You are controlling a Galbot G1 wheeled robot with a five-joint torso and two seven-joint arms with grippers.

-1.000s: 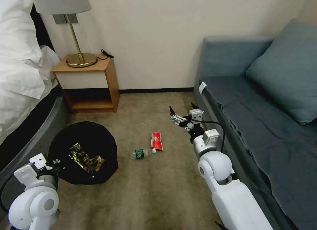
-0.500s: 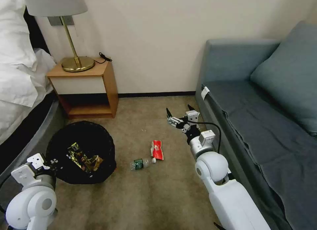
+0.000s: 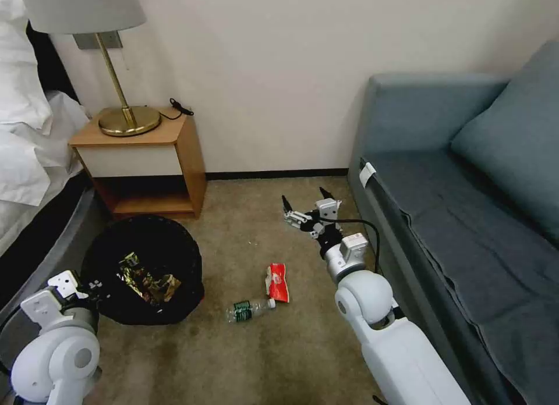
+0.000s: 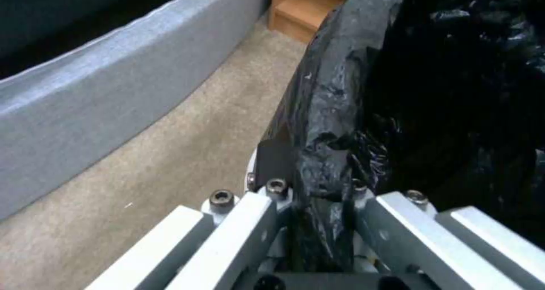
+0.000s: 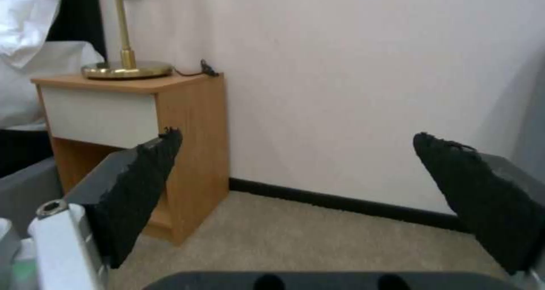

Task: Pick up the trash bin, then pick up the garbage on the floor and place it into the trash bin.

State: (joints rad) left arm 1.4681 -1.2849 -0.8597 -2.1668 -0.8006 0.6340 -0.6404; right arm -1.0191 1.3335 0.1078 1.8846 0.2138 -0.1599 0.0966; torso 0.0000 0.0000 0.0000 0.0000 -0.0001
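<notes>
ideally the right gripper (image 3: pixel 304 202), fingers spread, drops squarely over the red-white packet (image 3: pixel 277 281) on the carpet while the left gripper (image 4: pixel 318 188) holds the trash bin (image 3: pixel 142 269) rim pinched.

The left gripper (image 3: pixel 93 286) is tucked behind the rim of the round trash bin lined with crinkly black plastic (image 3: pixel 142 268), its fingertips buried in bag folds (image 4: pixel 323 170). Print on the shiny wrappers inside the bin (image 3: pixel 148 277) is too small to read. The white lampshade (image 3: pixel 78 6) is cut off at the top edge.
</notes>
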